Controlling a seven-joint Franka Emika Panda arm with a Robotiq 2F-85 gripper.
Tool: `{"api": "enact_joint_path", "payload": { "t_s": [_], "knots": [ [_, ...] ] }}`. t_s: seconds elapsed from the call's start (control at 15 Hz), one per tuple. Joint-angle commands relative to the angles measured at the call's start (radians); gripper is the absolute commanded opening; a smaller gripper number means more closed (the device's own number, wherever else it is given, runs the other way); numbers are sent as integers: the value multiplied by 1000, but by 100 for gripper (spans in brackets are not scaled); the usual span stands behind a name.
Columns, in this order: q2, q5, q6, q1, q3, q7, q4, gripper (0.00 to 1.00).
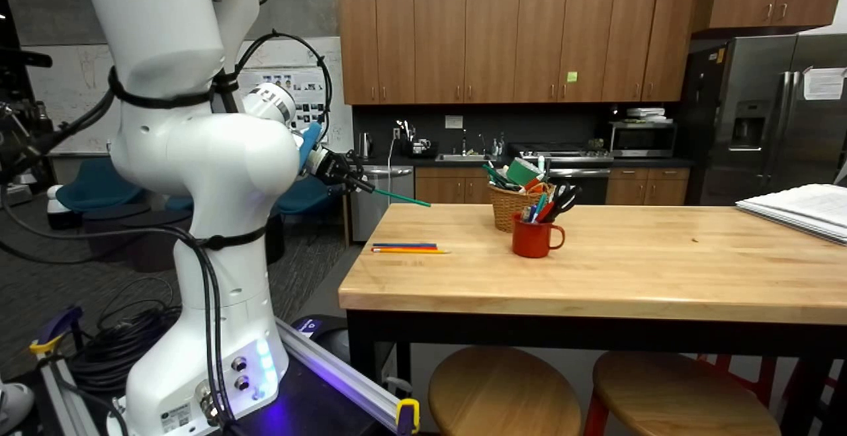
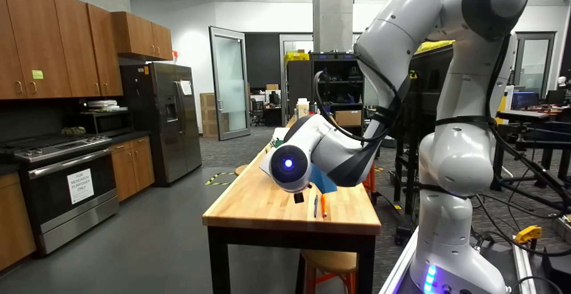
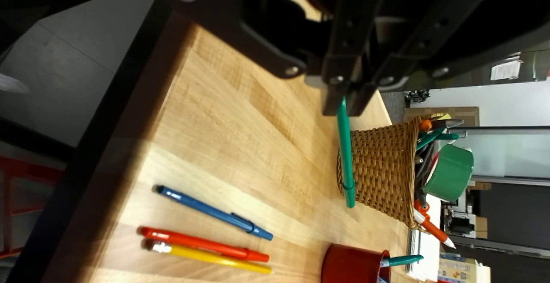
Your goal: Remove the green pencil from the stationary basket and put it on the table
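Observation:
My gripper [image 3: 347, 107] is shut on the green pencil [image 3: 346, 158], gripping one end of it. In an exterior view, the gripper [image 1: 368, 184] holds the green pencil [image 1: 405, 197] in the air near the table's left end, with its free end pointing right. The stationary basket [image 3: 382, 167] is tan wicker and stands on the table [image 3: 223, 111], with green and orange items sticking out. The basket also shows in an exterior view [image 1: 505, 208], behind the red mug. In an exterior view the arm covers the gripper, the green pencil and most of the basket.
A red mug [image 1: 531, 240] with pens and scissors stands before the basket. A blue pen [image 3: 215, 212], a red pen [image 3: 206, 244] and a yellow pencil [image 3: 215, 259] lie side by side near the table's end. Papers [image 1: 804, 212] lie at the far right. Stools [image 1: 506, 393] stand below.

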Motion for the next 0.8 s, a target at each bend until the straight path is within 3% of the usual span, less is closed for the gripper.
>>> {"api": "enact_joint_path", "payload": {
  "t_s": [0.0, 0.73],
  "knots": [
    [21, -11, -18, 24, 3, 54, -13, 2],
    [82, -39, 12, 30, -6, 117, -41, 2]
  ]
}}
